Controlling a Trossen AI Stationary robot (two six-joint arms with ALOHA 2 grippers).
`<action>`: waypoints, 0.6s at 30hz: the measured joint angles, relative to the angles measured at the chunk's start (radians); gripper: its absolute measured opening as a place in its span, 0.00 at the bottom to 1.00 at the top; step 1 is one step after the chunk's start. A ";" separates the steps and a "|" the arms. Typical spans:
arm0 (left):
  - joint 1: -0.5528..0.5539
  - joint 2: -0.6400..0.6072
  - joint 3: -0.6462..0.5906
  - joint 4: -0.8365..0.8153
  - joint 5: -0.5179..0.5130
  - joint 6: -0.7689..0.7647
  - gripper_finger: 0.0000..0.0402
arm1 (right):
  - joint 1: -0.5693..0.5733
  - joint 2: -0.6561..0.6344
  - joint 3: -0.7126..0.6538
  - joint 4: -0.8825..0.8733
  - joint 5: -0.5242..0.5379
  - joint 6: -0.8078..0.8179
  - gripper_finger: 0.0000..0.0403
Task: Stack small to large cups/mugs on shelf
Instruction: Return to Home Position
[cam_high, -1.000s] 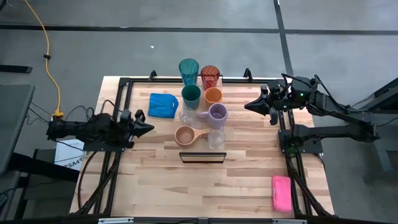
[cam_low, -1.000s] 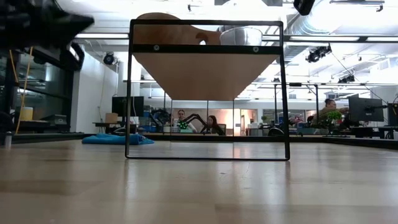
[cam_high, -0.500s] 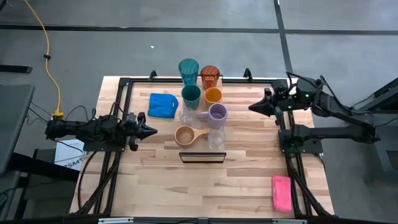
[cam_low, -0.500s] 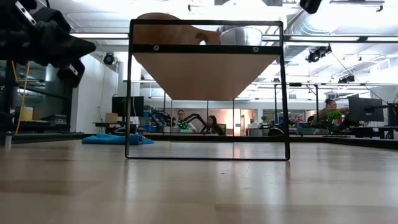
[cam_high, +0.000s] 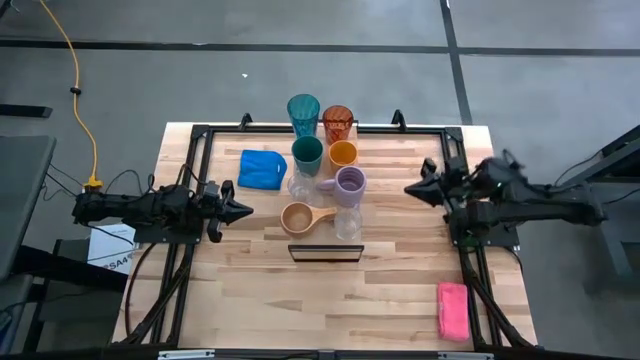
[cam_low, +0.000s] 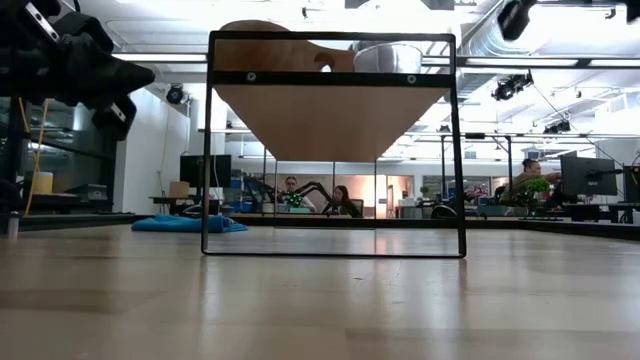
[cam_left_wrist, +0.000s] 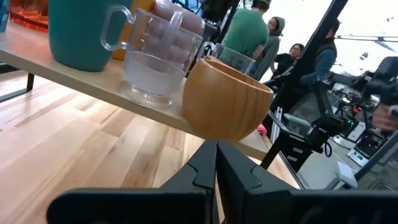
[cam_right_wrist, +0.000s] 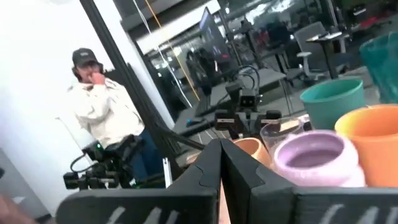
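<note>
Dark right gripper (cam_high: 410, 188) is pulling back toward the table's right side, farther from the cups (cam_high: 343, 153) than a second ago, its fingers pinched together and empty. I am seeing the left gripper (cam_high: 245, 210) waiting left of the shelf (cam_high: 325, 245), also closed on nothing. All eight cups are standing on that light-wood plank in two rows, teal tumbler (cam_high: 303, 112) farthest, tan mug (cam_high: 298, 217) nearest.

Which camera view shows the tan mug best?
The left wrist view: the tan mug is close and unblocked. The high view shows its mouth and handle, small; the low view, its side; the right wrist view, a sliver.
</note>
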 joint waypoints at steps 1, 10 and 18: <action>0.000 0.000 0.000 0.000 0.000 0.000 0.00 | 0.025 -0.013 -0.049 0.052 0.024 0.002 0.00; 0.000 0.000 0.000 0.000 0.001 0.000 0.00 | 0.129 -0.206 -0.233 0.095 0.206 -0.099 0.00; 0.000 0.000 0.000 0.000 0.001 0.000 0.00 | 0.108 -0.461 -0.419 0.110 0.248 -0.100 0.00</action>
